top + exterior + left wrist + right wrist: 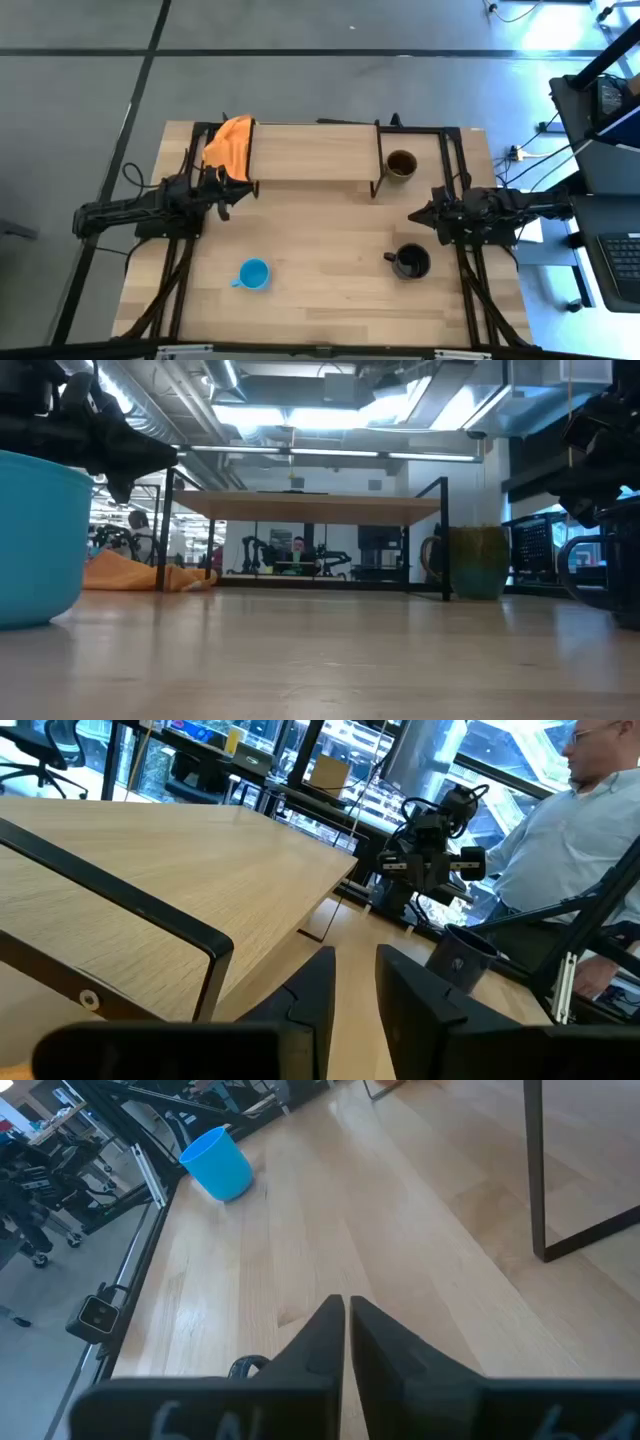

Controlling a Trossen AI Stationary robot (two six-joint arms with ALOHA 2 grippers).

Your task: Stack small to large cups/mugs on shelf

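The light blue mug (pixel 253 274) stands on the table near the front, left of centre; it also shows in the right wrist view (pixel 218 1163). The black mug (pixel 410 262) stands at the front right. The olive-brown mug (pixel 400 165) stands on the table just past the right end of the shelf (pixel 310 153). The shelf stands on its thin black legs at the back. My left gripper (pixel 237 192) hovers by the shelf's left front corner, its fingers a little apart and empty. My right gripper (pixel 418 214) is shut and empty between the olive-brown and black mugs.
An orange cloth (pixel 230 140) lies beside the shelf's left end on the table. Black frame rails run along both sides of the table. A person (pixel 580 820) sits beyond the table's right side. Bare tabletop (pixel 330 230) lies between the mugs.
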